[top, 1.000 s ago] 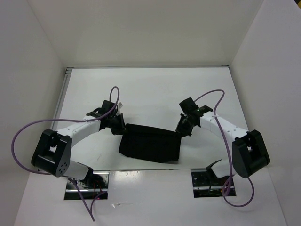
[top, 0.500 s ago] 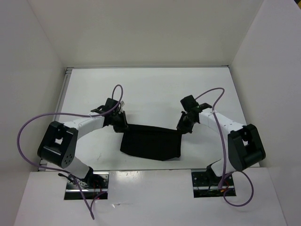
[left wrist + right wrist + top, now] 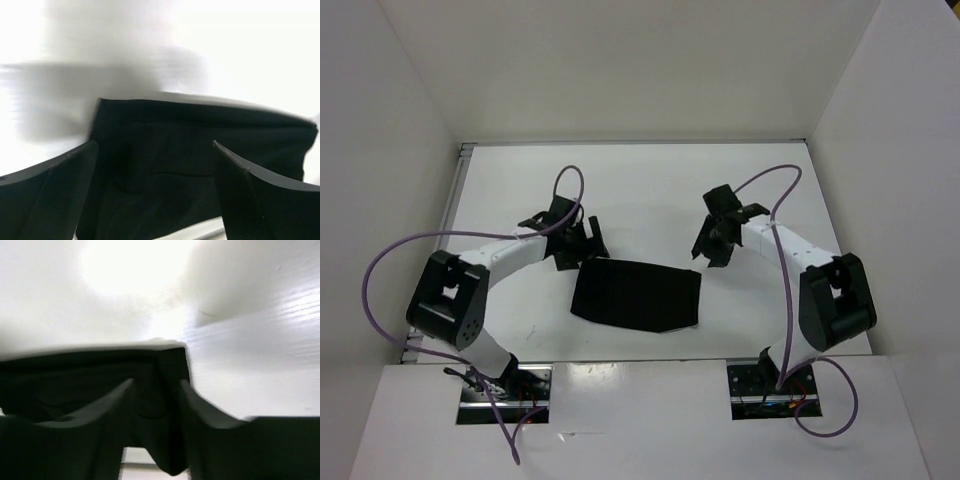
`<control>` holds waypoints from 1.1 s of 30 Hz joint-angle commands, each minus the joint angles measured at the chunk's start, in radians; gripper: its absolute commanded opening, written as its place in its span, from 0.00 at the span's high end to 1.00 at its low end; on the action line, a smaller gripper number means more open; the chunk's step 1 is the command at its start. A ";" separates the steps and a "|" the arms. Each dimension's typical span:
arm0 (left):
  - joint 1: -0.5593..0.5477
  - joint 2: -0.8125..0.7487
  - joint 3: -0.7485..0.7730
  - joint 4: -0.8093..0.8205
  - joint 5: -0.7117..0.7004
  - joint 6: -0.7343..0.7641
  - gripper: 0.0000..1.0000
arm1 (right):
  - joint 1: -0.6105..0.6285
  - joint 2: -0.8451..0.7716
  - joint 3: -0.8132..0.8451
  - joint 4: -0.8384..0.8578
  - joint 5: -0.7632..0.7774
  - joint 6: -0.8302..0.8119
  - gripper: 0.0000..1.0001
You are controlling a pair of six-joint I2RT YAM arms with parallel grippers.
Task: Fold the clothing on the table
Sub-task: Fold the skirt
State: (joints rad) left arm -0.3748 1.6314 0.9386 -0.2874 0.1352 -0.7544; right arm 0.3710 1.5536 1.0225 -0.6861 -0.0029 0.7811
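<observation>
A: While the clothing [image 3: 635,295] lies as a compact dark block just below centre of the top view, on the table [image 3: 650,180], what do the grippers have?
B: Nothing. Left gripper [image 3: 154,146]: jaws spread wide, empty, just off the block's upper left corner. Right gripper [image 3: 156,383]: jaws apart too, narrower gap, nothing between them, just off the upper right corner.
A: Handling?
B: My read: light, limp, matte fabric. No stiffness, so it sags wherever it isn't held. Looks stacked in layers. A shallow pinch probably lifts only the top one.
A: Where to grab?
B: Two corners of one edge, one per gripper, fingers down to the table so every layer is caught. The upper-edge corners are nearest. Not fragile, so a firm squeeze is fine. Lift both together or it skews.
A: Counts?
B: One garment, one table, two arms, two grippers, two purple cables [image 3: 770,169], one per arm.
A: Wrist views?
B: Both blurred. Each shows black cloth beyond the fingertips, white table past it.
</observation>
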 commanded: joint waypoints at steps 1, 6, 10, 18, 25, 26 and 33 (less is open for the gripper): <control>0.007 -0.140 0.051 -0.076 -0.201 -0.028 0.00 | -0.010 -0.093 0.068 -0.052 0.138 -0.002 0.47; -0.015 -0.358 0.062 -0.140 -0.203 -0.028 0.00 | -0.010 -0.199 0.056 -0.158 0.103 0.009 0.44; -0.036 -0.436 0.022 -0.125 -0.080 -0.039 0.22 | 0.046 -0.291 -0.033 -0.147 0.012 0.076 0.56; -0.070 -0.300 -0.049 0.134 0.280 0.027 1.00 | 0.068 -0.351 -0.167 -0.104 -0.069 0.170 1.00; -0.145 -0.014 0.068 0.202 0.411 0.050 1.00 | 0.077 -0.331 -0.260 -0.026 -0.164 0.207 1.00; -0.160 0.008 0.077 0.217 0.411 0.050 1.00 | 0.077 -0.331 -0.275 -0.017 -0.175 0.219 1.00; -0.205 0.185 0.068 0.281 0.475 0.040 1.00 | 0.077 -0.273 -0.295 0.008 -0.215 0.228 1.00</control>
State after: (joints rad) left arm -0.5652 1.7607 0.9894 -0.0666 0.5385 -0.7334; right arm 0.4393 1.2613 0.7429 -0.7315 -0.1825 0.9882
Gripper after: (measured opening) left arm 0.001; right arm 0.001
